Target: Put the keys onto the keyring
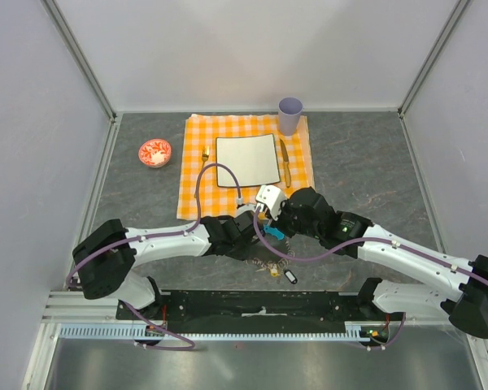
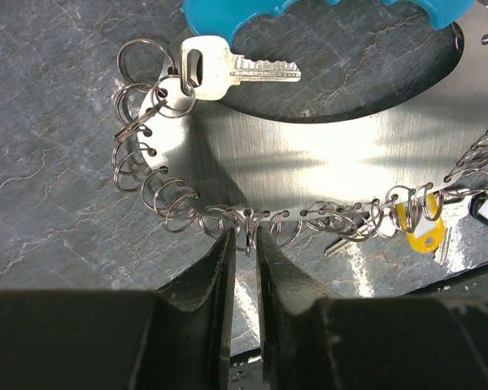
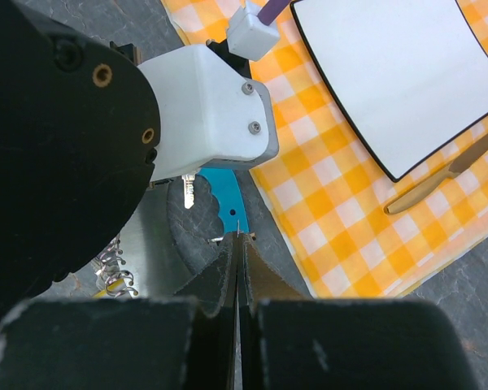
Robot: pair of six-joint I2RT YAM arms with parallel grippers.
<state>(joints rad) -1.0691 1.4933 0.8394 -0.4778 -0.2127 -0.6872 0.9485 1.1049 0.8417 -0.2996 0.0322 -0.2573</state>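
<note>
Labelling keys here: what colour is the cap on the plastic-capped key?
The key cap is yellow, clearest in the left wrist view.

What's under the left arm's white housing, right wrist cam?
Below the white housing: a silver key's blade, the turquoise handle, part of the silvery plate. Key head and handle's upper end are covered.

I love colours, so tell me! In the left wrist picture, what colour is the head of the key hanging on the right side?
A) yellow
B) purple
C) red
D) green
A: the head of the key on the right is bright yellow.
</note>
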